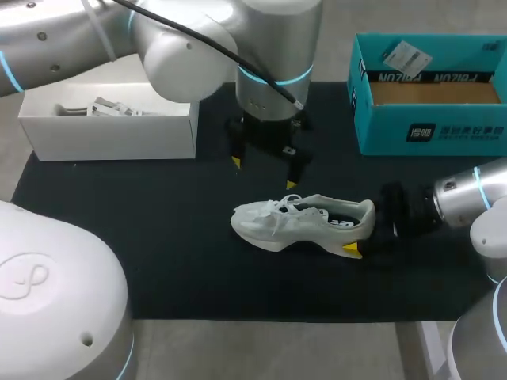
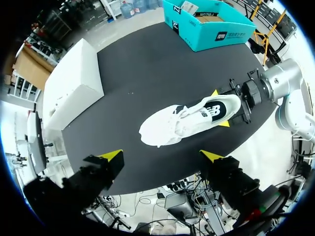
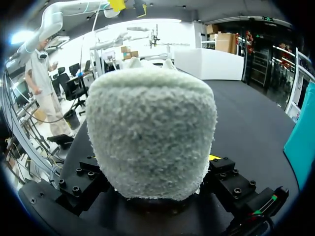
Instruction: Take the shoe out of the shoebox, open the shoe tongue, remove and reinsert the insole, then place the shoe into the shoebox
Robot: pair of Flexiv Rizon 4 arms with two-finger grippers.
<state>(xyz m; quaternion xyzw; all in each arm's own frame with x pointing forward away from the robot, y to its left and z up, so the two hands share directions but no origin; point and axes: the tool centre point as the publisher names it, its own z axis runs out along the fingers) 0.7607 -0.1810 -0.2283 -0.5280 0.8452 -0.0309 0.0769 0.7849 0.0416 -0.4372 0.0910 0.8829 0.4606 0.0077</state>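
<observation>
Holding the heel: the right gripper is reaching in from the tabletop's right edge and clamping the heel of the white shoe between its two fingers.
Mid-tabletop: the shoe is sitting sole down on the black tabletop, its toe pointing toward the left edge.
Above the shoe: the left gripper is hanging toward the far side, fingers spread wide and touching nothing.
Far right corner: the teal shoebox is sitting open, well apart from the shoe.
Far left corner: a white box is sitting there.
</observation>
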